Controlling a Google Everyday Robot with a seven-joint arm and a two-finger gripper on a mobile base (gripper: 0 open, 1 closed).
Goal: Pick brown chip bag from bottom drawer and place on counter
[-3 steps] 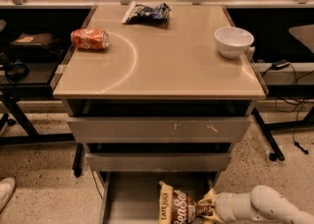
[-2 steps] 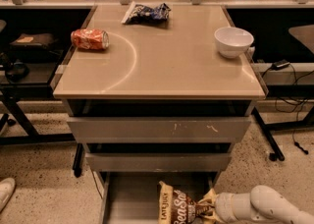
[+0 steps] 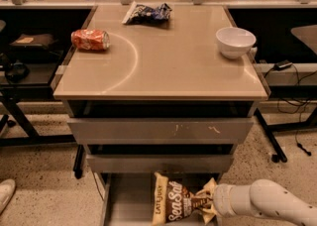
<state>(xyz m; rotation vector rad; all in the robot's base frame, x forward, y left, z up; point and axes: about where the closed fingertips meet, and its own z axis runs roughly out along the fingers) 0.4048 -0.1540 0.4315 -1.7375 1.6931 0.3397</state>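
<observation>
The beige surface (image 3: 173, 71) tops the grey drawer unit. An orange can (image 3: 90, 39) lies on its side near the left edge, a blue and white bag (image 3: 147, 13) sits at the far edge, and a white bowl (image 3: 236, 41) stands close to the right edge. The middle and the front strip between them lie bare.

Below, the two upper drawers (image 3: 161, 130) stand a little open, stepped above the pulled-out bottom drawer (image 3: 126, 202). Its left half shows plain grey floor.

The brown chip bag (image 3: 176, 204) is held up over the drawer's right half, its lettering facing up. The pincer (image 3: 212, 201) is at the bag's crumpled tan right end, touching it, on the white arm (image 3: 270, 204) that comes in from the right. The pincer is closed, gripping the bag.
</observation>
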